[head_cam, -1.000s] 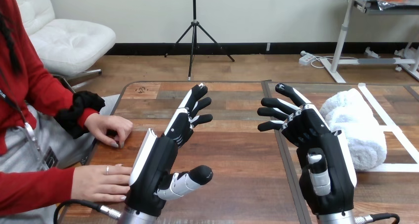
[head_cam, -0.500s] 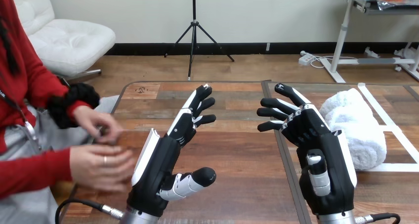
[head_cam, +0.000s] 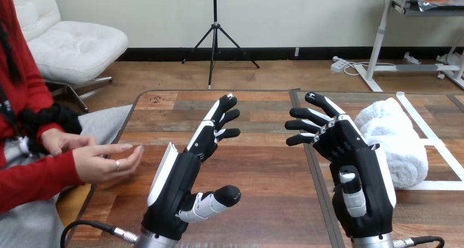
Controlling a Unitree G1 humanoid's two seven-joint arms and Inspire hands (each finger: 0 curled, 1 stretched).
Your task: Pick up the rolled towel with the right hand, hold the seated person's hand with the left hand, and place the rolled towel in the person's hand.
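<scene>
Rolled towel [head_cam: 393, 141], near the table's right edge: plain white.
Table [head_cam: 262, 171]: brown wood-grain planks, light and dark mixed.
Tape lines [head_cam: 446, 185], right edge: white.
Left hand [head_cam: 175, 193], right hand [head_cam: 358, 177]: black, white shells.
Person's sleeve [head_cam: 33, 179]: red.

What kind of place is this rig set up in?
Probably a lab test station: a wooden table marked with white tape, a rolled towel lying beside the tape lines, and a person's hands at the table's left side.
</scene>
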